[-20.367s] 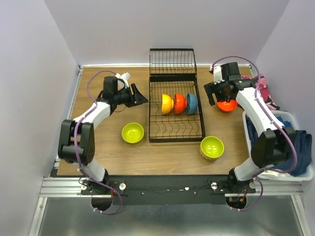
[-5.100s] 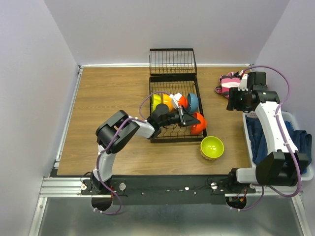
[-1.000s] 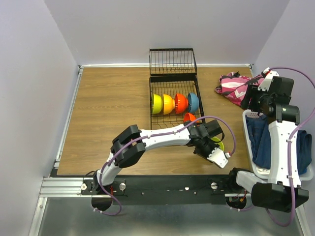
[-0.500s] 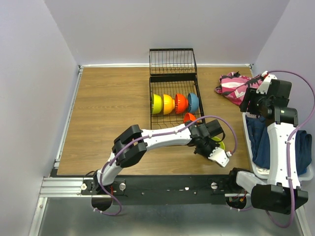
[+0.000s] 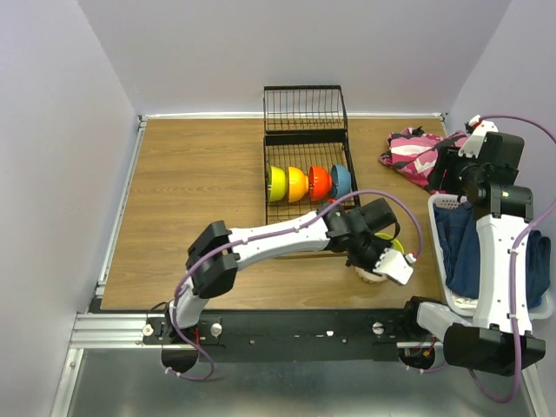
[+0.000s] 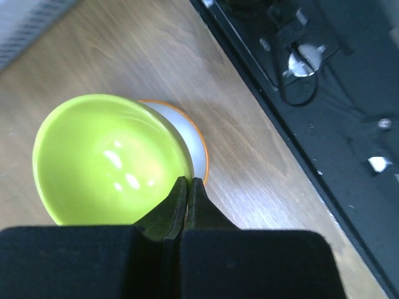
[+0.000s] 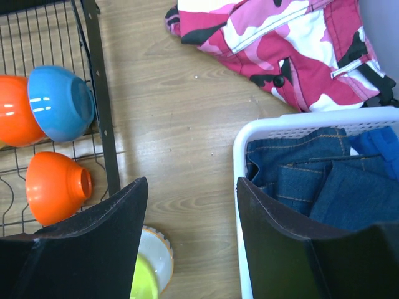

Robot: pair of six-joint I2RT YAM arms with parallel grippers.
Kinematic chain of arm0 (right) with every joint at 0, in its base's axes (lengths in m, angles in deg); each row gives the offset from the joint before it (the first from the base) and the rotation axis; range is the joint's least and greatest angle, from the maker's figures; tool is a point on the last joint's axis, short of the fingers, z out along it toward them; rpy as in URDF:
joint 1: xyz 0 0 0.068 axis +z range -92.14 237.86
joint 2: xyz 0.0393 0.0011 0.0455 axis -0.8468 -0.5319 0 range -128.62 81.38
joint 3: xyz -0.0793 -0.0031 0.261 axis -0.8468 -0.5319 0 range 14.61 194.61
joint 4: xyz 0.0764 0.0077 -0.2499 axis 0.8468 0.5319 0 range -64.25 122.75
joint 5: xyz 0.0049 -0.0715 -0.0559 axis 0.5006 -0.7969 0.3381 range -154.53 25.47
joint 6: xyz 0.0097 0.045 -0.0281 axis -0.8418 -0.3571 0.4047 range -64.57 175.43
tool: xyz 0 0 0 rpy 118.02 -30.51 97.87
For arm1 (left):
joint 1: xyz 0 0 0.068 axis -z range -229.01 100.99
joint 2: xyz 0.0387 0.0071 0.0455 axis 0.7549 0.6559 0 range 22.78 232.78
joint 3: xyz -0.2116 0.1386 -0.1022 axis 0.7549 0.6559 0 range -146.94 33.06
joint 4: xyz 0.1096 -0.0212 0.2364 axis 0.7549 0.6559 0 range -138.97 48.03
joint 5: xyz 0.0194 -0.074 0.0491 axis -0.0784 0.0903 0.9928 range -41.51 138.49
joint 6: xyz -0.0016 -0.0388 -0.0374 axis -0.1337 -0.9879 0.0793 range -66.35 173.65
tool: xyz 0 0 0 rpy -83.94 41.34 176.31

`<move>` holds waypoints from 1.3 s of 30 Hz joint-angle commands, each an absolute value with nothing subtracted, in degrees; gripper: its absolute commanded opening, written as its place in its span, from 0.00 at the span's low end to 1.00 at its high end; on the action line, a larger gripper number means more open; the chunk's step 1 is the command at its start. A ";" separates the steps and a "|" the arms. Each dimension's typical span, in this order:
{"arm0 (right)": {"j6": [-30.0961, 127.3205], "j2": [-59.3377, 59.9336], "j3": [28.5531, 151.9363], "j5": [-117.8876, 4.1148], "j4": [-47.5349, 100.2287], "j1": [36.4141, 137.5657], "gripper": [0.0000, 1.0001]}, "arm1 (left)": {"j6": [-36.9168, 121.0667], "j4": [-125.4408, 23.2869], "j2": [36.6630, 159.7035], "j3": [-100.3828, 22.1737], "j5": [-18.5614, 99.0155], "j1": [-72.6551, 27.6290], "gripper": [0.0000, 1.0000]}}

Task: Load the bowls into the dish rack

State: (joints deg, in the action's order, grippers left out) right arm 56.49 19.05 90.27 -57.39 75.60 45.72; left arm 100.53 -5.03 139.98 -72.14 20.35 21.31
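A lime green bowl (image 6: 106, 159) in a white, orange-edged bowl stands on the table near the front edge. My left gripper (image 6: 187, 182) is shut on its near rim, one finger inside and one outside. From above, the left arm reaches across to that bowl (image 5: 395, 246), with the left gripper (image 5: 382, 259) over it. The black wire dish rack (image 5: 265, 201) holds four bowls on edge: lime (image 5: 276, 183), yellow-orange (image 5: 297, 183), red-orange (image 5: 320, 182) and blue (image 5: 340, 181). Another orange bowl (image 7: 56, 187) lies in the rack. My right gripper (image 7: 190, 187) hangs open and empty beside the rack.
Pink camouflage clothing (image 7: 280, 50) lies on the table at the back right. A white laundry basket (image 7: 299, 121) with jeans (image 7: 312, 180) stands along the right edge. The black front rail (image 6: 324, 112) runs close to the held bowl.
My left gripper has closed onto the lime green bowl's rim, and the left arm has moved far across toward the front right. The right arm has moved up and to the right.
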 commanded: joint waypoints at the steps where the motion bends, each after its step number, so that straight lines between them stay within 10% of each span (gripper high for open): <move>1: 56.31 18.10 93.62 -58.02 76.11 45.12 0.67 | 94.28 -6.86 128.87 -68.90 16.50 20.25 0.00; 16: 56.48 16.78 95.12 -59.34 76.46 45.03 0.67 | 19.95 -62.13 107.68 -34.71 8.85 -2.51 0.00; 39: 59.91 4.65 96.26 -64.00 77.87 45.12 0.67 | -23.15 -76.04 106.01 -18.54 23.61 -18.79 0.00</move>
State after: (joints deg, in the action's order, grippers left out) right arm 58.52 6.38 94.18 -61.87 76.60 45.42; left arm -15.31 -68.44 105.41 -20.12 20.81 -20.26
